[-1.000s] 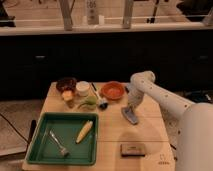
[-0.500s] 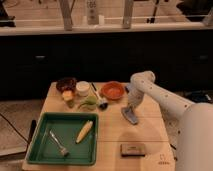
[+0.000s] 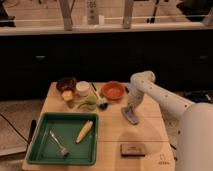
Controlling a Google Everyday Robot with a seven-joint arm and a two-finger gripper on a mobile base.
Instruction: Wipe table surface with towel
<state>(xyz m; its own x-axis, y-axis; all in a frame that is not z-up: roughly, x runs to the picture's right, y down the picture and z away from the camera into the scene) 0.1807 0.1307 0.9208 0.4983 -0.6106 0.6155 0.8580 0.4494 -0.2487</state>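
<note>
The light tan wooden table surface [image 3: 112, 132] fills the lower middle of the camera view. The towel [image 3: 130, 115], a small blue-grey folded pad, lies on it right of centre, below the orange bowl [image 3: 113, 91]. My white arm comes in from the lower right and bends down over the table. My gripper [image 3: 131, 107] points down and presses on the towel's upper end, so the towel's top is partly hidden under it.
A green tray [image 3: 64, 139] at the front left holds a corn cob [image 3: 83, 131] and a fork [image 3: 58, 143]. A dark grey block [image 3: 132, 149] lies near the front edge. A dark bowl [image 3: 65, 84], a white cup [image 3: 82, 88] and green items [image 3: 88, 102] stand at the back left.
</note>
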